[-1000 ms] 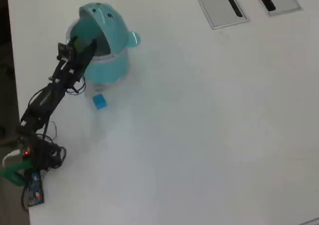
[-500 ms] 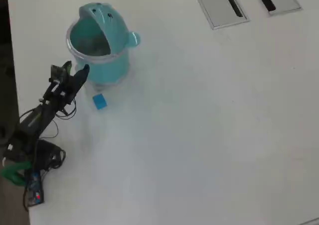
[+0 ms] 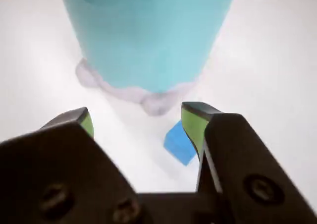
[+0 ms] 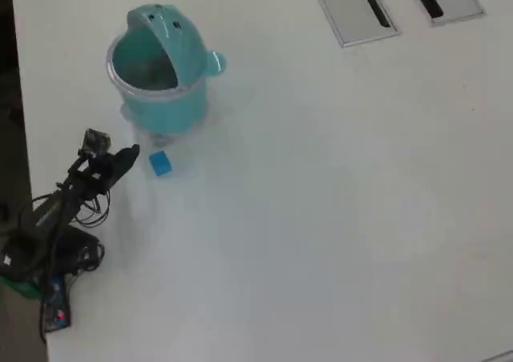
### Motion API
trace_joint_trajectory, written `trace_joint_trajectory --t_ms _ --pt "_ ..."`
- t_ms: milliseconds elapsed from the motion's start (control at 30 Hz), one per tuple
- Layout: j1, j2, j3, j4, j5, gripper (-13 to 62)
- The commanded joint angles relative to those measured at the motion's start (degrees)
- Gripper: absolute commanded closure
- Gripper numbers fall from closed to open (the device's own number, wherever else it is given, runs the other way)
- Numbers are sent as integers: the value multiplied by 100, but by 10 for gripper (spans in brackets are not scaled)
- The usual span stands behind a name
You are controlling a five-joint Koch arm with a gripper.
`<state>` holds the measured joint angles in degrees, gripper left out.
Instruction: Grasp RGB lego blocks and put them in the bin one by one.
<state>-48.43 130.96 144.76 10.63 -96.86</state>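
On the white table point(image 4: 337, 202), the blue block point(image 4: 160, 163) lies just in front of the bin point(image 4: 160, 98), ahead and right of the gripper point(image 3: 136, 120) in the wrist view. Its jaws stand apart and empty. Compared with the earlier overhead pictures, the arm has withdrawn from the bin mouth and lowered toward the block.

You see the teal bin point(image 4: 160, 98) standing upright on the worktop, its domed lid point(image 4: 168, 34) tipped open. One blue block point(image 4: 160, 163) lies flat just below it in the overhead view, not touching.
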Motion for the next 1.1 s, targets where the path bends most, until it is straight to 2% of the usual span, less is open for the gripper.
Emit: trace_joint_trajectory --t_ms 0,333,1067 --pt "35 193 -229 53 -123 162" --pt "439 -97 -220 378 -290 163" --pt "738 -2162 -1046 202 -264 165"
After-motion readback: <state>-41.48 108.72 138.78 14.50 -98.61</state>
